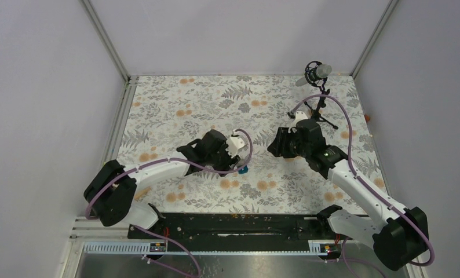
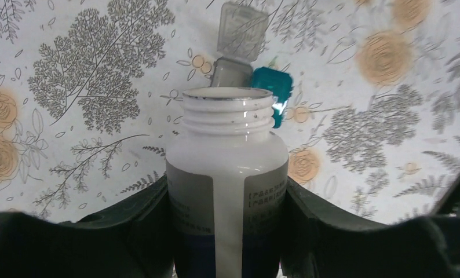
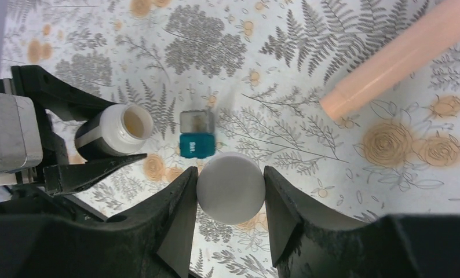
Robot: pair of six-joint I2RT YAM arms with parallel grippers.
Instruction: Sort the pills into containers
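— Near the middle of the tabletop (image 1: 216,98), what does each arm hold?

— The left gripper (image 2: 226,202) has its fingers (image 2: 149,202) clamped on the body of the white bottle (image 2: 227,156), tilted, its threaded neck bare. The right gripper (image 3: 230,172) pinches the white cap (image 3: 230,188) between its fingers. The teal pill box (image 3: 197,145) stands on the print between them: in the right wrist view the bottle is at its 9 o'clock, the cap at about 5 o'clock.

— So how far along is the sorting?

— Early or midway, by the look of it. Both containers are open: the bottle is uncapped and the box's clear lid (image 2: 242,29) is flipped up. No pill is seen in either gripper. Moving pills and closing both containers would be left.

— What cannot be made out?

— Whether either container holds pills. The bottle mouth shows a tan inside, the box's grey compartment something indistinct. Loose pills would be hard to tell from the orange flowers. A peach cylinder (image 3: 390,58) at 2 o'clock in the right wrist view is cut off and unidentifiable.
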